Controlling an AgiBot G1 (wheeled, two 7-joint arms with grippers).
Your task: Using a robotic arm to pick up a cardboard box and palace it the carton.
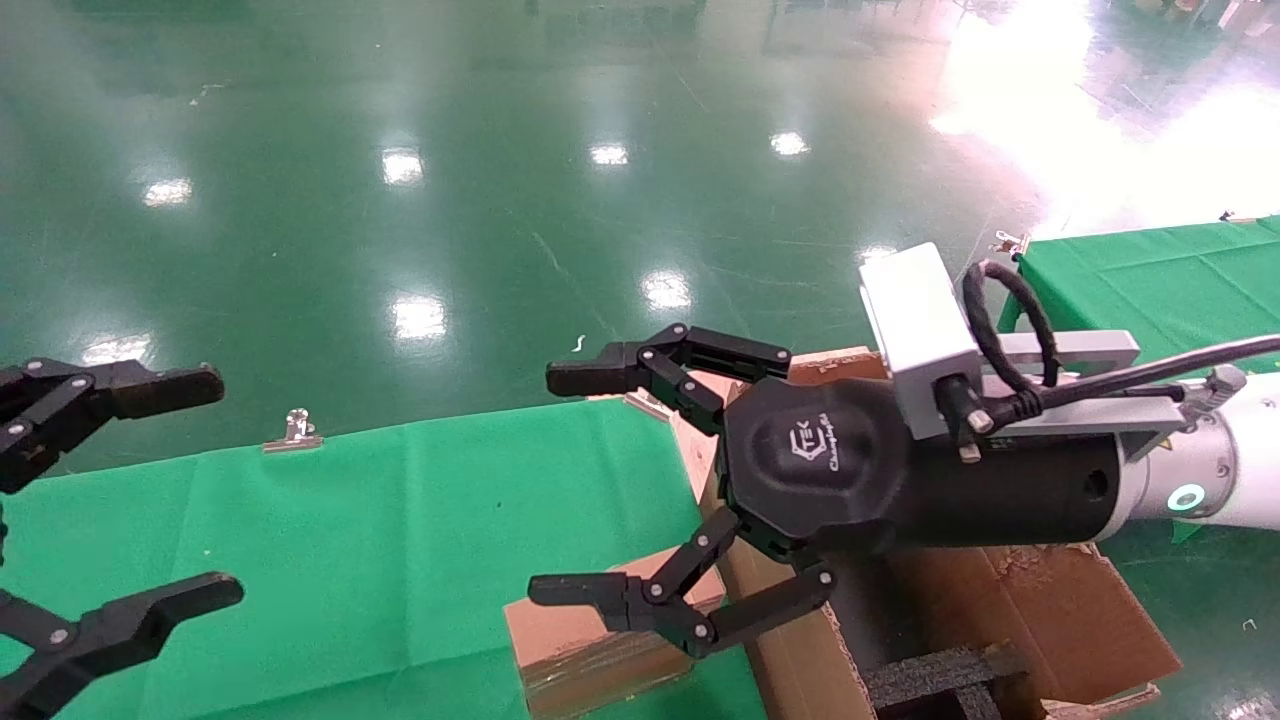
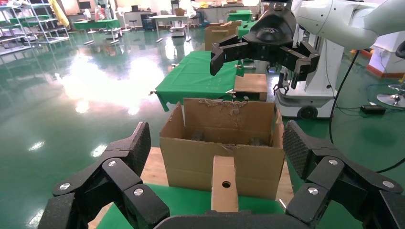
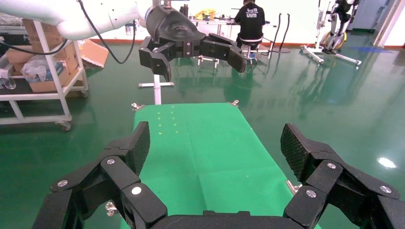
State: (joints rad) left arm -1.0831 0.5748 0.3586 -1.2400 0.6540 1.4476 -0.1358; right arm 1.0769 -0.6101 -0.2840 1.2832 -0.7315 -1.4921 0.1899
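Glossy green workshop floor w/ ceiling-light reflections surrounds a table under a green cloth [image 1: 380, 520].

Right arm (the robotic arm [image 1: 1225, 465]): white link, black wrist, grey camera block [image 1: 918, 325] and black cable on top. It reaches in from the right, above the carton's far-left corner. Right gripper [image 1: 570, 485] points left over the cloth; fingers spread wide, nothing held. Lower fingers sit above the cardboard box [image 1: 590, 645] in head view; contact cannot be confirmed.

Cardboard box: small, brown, shiny tape on one face, lying on the cloth near the middle of the table's width, just beside the carton [image 1: 1070, 620]. Left wrist view shows its top face w/ a round hole [image 2: 226, 184], standing in front of the carton wall [image 2: 191, 162].

Carton: large, corrugated, ragged flaps up, black foam block [image 1: 940, 675] inside.

Left gripper [image 1: 150, 490]: at the left edge of head view, over the cloth's left end; fingers wide apart, empty. A metal clip [image 1: 292, 430] holds the cloth's far edge.
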